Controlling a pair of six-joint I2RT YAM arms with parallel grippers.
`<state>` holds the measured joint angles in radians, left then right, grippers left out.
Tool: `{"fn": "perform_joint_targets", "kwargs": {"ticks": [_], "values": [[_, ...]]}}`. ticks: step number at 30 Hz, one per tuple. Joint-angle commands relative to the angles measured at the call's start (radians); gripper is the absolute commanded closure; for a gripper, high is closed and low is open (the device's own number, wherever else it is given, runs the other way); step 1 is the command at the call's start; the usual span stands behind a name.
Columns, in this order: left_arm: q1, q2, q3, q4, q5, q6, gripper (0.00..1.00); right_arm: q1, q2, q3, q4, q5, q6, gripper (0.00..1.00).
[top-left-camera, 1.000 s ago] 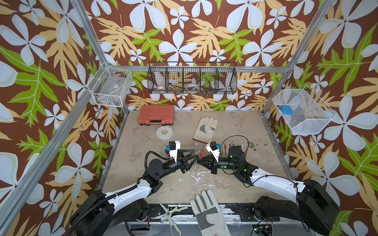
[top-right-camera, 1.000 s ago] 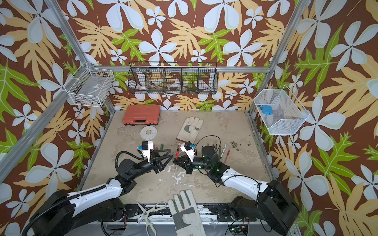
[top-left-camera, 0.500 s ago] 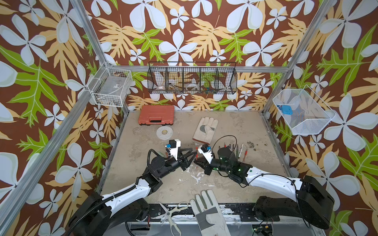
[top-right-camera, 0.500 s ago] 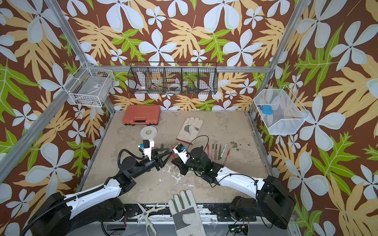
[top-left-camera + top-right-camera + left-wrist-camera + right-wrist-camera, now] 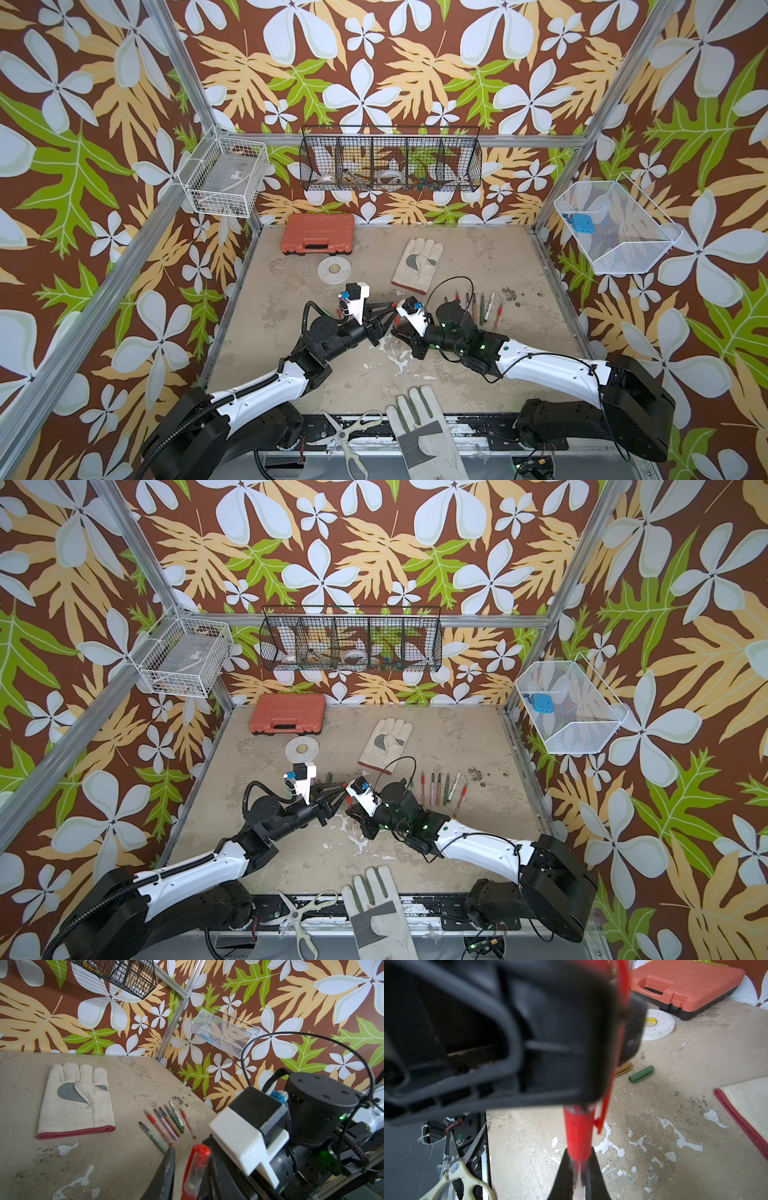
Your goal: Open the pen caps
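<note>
My right gripper point(image 5: 579, 1153) is shut on the clear barrel of a thin red pen point(image 5: 577, 1130), held above the table's middle. The pen's red cap point(image 5: 197, 1159) sticks up between the jaws of my left gripper point(image 5: 191, 1153). The cap lies against one finger, and a gap shows between it and the other finger point(image 5: 169, 1159). In both top views the two grippers point(image 5: 392, 313) point(image 5: 395, 331) meet tip to tip. Several uncapped pens point(image 5: 473, 305) lie in a row to the right. A dark green cap point(image 5: 641, 1074) and a gold cap point(image 5: 625, 1069) lie loose on the table.
A white glove point(image 5: 417, 262) lies behind the grippers. Another glove point(image 5: 424, 432) and scissors point(image 5: 349, 432) lie at the front edge. A tape roll point(image 5: 334, 269) and an orange case point(image 5: 318, 239) sit at the back left. Wire baskets point(image 5: 390, 164) hang on the walls.
My right gripper has tilted the red pen toward my left gripper. The left jaws have narrowed around the pen's cap.
</note>
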<state>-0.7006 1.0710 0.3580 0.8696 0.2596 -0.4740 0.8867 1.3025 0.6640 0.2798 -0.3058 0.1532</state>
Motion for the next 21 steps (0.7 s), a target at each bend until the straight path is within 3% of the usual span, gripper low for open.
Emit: {"fn": "perform_joint_targets", "kwargs": {"ticks": [1, 8, 12, 18, 21], "values": [[0.001, 0.001, 0.007, -0.013, -0.017, 0.011, 0.78, 0.021, 0.008, 0.019, -0.016, 0.04, -0.024, 1.0], [0.001, -0.005, 0.009, -0.024, -0.028, 0.012, 1.0, 0.049, 0.009, 0.03, -0.041, 0.111, -0.038, 1.0], [0.001, -0.027, 0.002, -0.041, -0.073, 0.012, 1.0, 0.049, -0.009, 0.02, -0.033, 0.096, -0.038, 0.76], [0.001, -0.049, -0.034, 0.019, -0.062, -0.008, 1.0, 0.019, -0.081, -0.035, 0.041, 0.012, -0.003, 0.5], [0.003, -0.035, -0.049, 0.082, -0.008, -0.027, 1.0, -0.039, -0.144, -0.092, 0.116, -0.086, 0.044, 0.47]]}}
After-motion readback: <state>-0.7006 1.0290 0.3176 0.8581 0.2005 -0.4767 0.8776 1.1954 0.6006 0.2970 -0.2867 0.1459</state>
